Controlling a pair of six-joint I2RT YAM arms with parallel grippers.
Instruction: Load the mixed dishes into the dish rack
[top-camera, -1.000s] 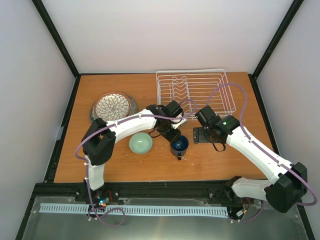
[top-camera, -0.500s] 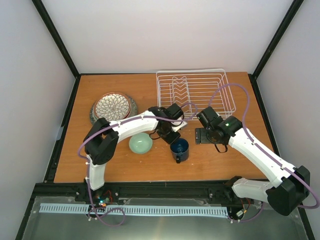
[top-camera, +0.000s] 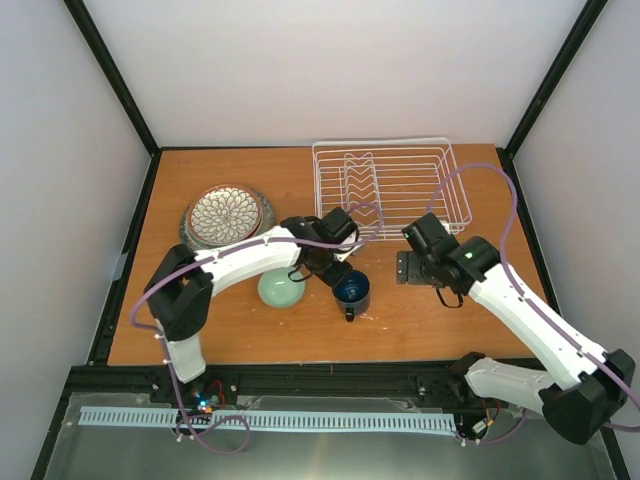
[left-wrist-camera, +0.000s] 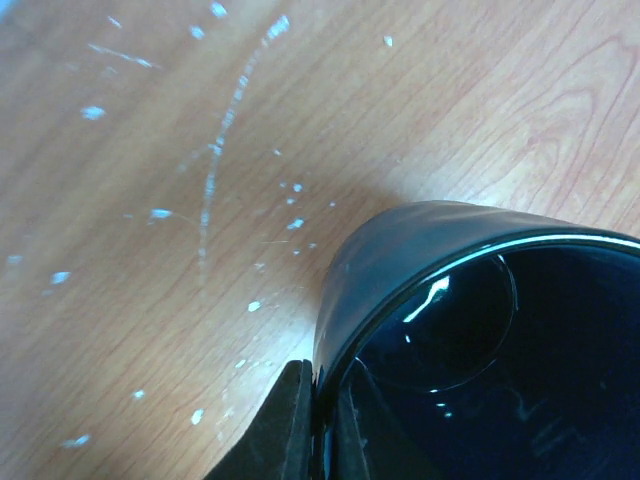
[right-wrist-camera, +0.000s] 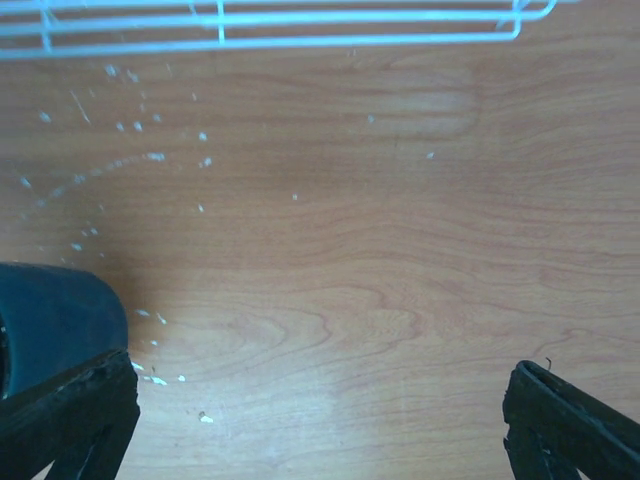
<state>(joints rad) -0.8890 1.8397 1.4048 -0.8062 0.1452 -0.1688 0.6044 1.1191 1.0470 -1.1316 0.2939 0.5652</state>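
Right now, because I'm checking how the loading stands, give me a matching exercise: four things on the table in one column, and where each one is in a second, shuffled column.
Things
1. dark blue mug
2. pale green bowl
3. petal-patterned plate
4. dish rack

Places
A. far edge of the table, right of centre
B. on top of a larger plate, far left
C. rim pinched by the left end effector
D. just left of the mug

Pairs: 1-C, 2-D, 3-B, 4-A
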